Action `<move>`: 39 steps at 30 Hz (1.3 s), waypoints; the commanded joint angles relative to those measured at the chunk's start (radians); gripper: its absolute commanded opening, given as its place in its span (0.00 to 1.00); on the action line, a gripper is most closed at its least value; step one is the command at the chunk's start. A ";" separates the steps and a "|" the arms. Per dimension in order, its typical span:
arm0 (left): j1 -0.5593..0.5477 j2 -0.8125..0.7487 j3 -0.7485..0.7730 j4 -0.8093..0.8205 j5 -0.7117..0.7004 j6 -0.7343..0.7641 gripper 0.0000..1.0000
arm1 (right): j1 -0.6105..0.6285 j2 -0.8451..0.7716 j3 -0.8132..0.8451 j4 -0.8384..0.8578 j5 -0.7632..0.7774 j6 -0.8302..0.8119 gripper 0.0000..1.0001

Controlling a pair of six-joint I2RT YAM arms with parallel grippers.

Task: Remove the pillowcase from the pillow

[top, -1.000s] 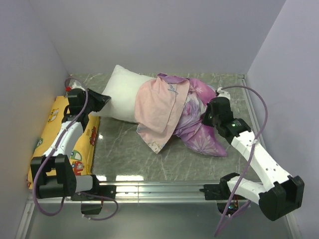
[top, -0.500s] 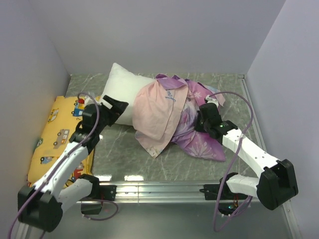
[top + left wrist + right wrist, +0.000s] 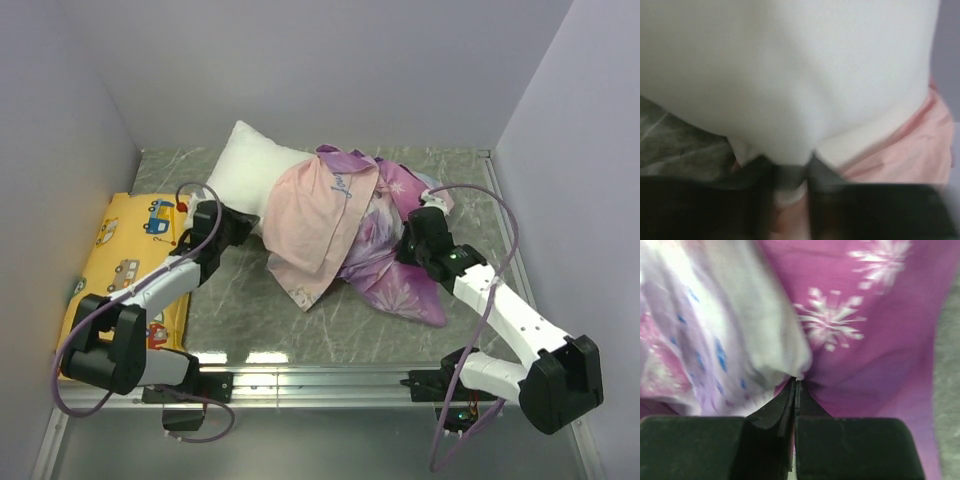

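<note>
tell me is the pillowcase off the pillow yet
Partly off: plump white pillow bare at left; purple-pink snowflake fabric pillowcase bunched over its right end.

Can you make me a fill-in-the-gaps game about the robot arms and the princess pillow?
1. The pillow poking out of the pillowcase is plain ____.
2. The right gripper is shut on purple cloth printed with white ____.
3. The left gripper is shut on the edge of the ____.
4. The cushion with little vehicles, lying under the left arm, is coloured ____.

Missing words: white, snowflakes, pillow, yellow.
</note>
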 commanded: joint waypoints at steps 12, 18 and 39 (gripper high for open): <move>0.296 -0.030 0.190 -0.089 0.026 0.127 0.01 | -0.356 -0.141 0.151 -0.154 -0.044 -0.056 0.00; 0.270 -0.049 0.174 -0.051 0.070 0.147 0.01 | -0.220 -0.126 0.128 -0.128 -0.120 -0.054 0.40; 0.234 -0.009 0.289 -0.119 0.064 0.175 0.01 | 0.312 -0.086 -0.165 0.021 0.106 0.107 0.65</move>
